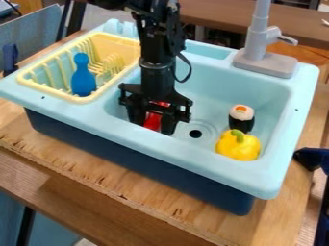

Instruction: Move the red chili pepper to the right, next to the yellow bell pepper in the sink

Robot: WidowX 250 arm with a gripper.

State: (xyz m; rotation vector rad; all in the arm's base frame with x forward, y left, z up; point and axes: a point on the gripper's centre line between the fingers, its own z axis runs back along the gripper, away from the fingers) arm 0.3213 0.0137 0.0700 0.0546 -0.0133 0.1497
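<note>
With its reach ending low in the light-blue sink (193,162), the black gripper (153,126) hangs over the basin, toward the rack side. Red object (153,121) sits between its two sides, partly hidden by them; whether the gripper is closed on it or merely around it cannot be told. Exact shape of the red object also not determinable.

Surroundings, working outward: drain (195,134) near the gripper, on its right in the view. Beyond the drain, a sushi piece (241,118) stands upright, dark sides, pale top with an orange spot. Directly in front of it, a yellow bell pepper (238,146) with green stem, near the basin's right-front corner. Left of the gripper, yellow dish rack (48,90); blue pin-shaped toy (83,79) upright inside it.

Obstructions noted: basin walls enclose the work area; grey faucet (256,45) rises at the back right. Sink rests on the wooden table (96,168).
</note>
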